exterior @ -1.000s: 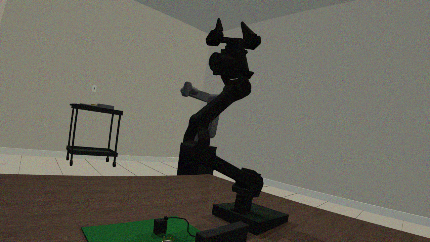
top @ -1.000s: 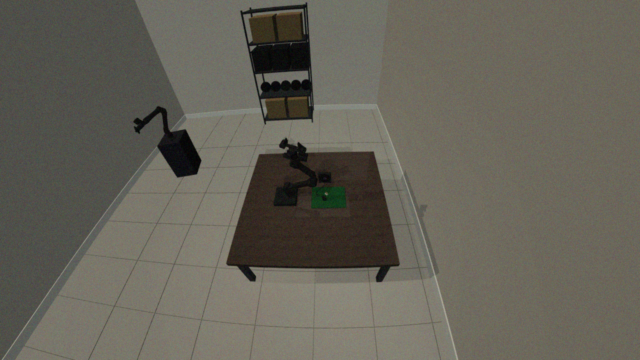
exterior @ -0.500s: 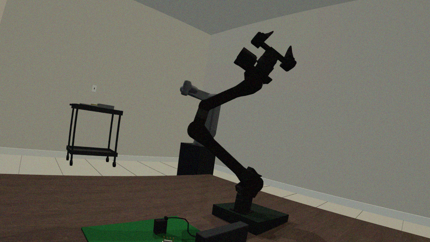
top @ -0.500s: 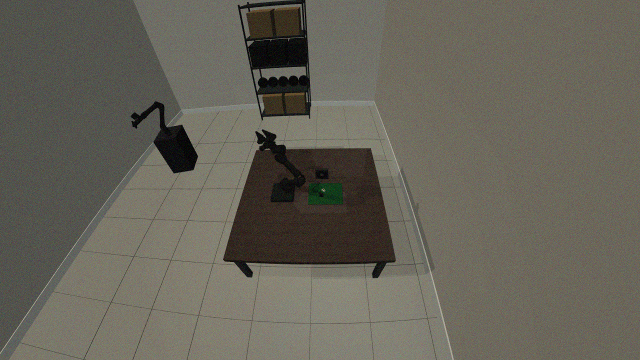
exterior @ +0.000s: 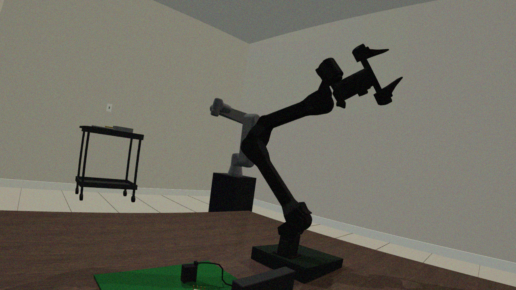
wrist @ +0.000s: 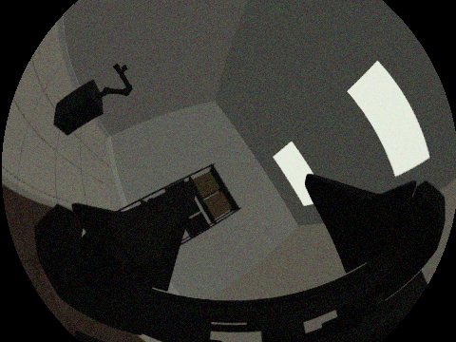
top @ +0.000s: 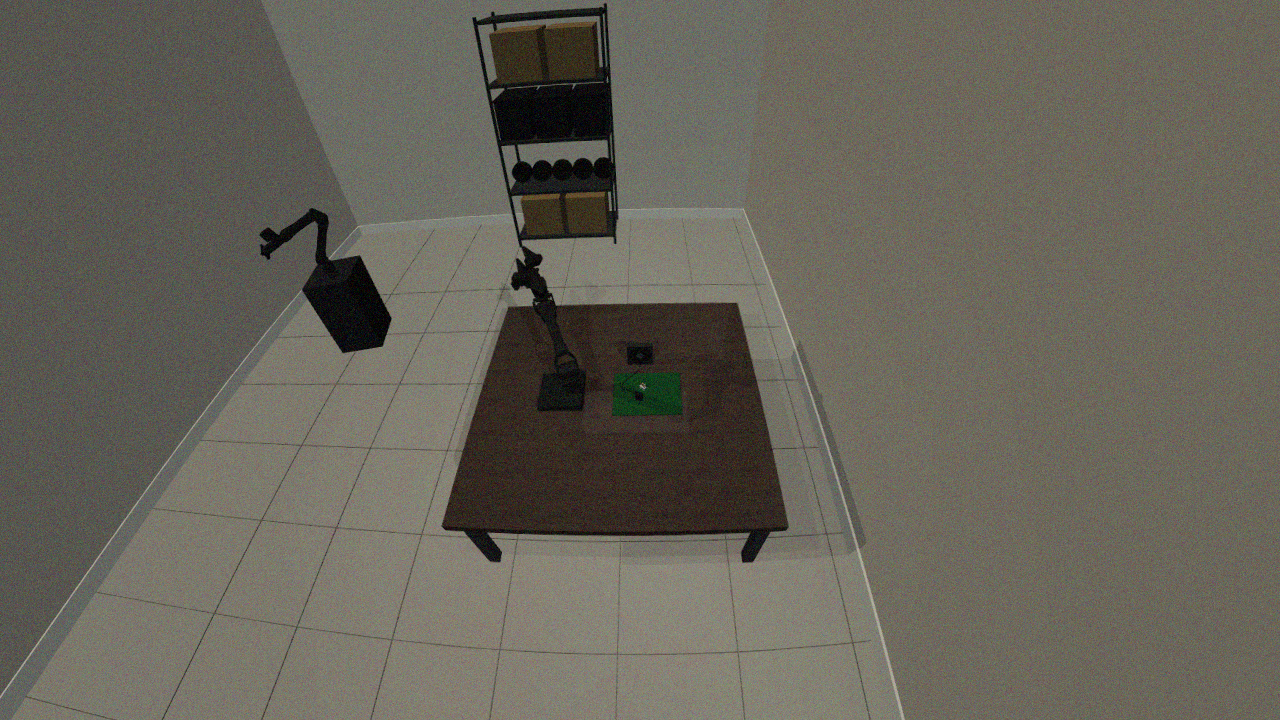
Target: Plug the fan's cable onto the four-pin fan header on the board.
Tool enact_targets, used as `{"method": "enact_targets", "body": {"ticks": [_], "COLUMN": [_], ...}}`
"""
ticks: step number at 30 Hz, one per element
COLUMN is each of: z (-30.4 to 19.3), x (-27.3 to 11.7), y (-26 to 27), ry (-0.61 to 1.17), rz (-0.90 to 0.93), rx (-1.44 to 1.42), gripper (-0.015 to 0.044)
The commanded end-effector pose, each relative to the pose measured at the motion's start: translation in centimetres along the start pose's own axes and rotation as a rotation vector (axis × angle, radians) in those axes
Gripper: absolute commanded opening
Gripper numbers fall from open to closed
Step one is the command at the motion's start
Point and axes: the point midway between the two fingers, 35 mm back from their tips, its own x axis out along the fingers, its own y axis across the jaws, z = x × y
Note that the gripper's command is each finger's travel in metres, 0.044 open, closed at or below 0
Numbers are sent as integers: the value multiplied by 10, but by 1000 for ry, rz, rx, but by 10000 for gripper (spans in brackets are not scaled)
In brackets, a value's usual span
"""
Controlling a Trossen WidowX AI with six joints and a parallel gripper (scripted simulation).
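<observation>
My gripper [top: 520, 255] [exterior: 395, 63] [wrist: 252, 182] is open and empty, high in the air behind the arm's base, far from the board, plug and fan. The green board [top: 664, 406] [exterior: 144, 278] lies on the table. A dark block [top: 639, 395] [exterior: 188, 273] stands on it. A small dark piece, seemingly the plug [exterior: 196, 263], is at the block's top edge, with the black cable [exterior: 210, 262] running from it toward the fan [top: 631, 348] [exterior: 263, 282]. The white header [top: 642, 386] stands beside the block, apart from the plug, its pins showing at the bottom edge of the exterior view.
The arm's base [top: 561, 394] [exterior: 299, 261] stands on the table [top: 617, 483] [exterior: 72, 238] beside the board. A shelf rack [top: 562, 188] [wrist: 225, 190] stands behind the table. Another arm on a dark pedestal [top: 347, 304] [exterior: 231, 194] [wrist: 78, 108] and a cart [exterior: 108, 183] stand away from it.
</observation>
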Motion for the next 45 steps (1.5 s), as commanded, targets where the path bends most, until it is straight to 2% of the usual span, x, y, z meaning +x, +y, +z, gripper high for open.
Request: {"method": "enact_targets", "body": {"ticks": [1,5,10,20,27,33,38,45], "z": [-62,-123,-199,-323,-364,-387,-385,-351], "x": [11,7,-18,-118,-189,-286,-369,-477], "y": [25,41,51,40,30,25,22,24], "ry": [228,445,722,1248,1509,1835,2093,2408], "rz": [91,147,168,59,-39,-184,-359,-726], "rx": [34,76,153,319,418,578,737,1026], "gripper": [440,440,440,440,440,440,440,440]}}
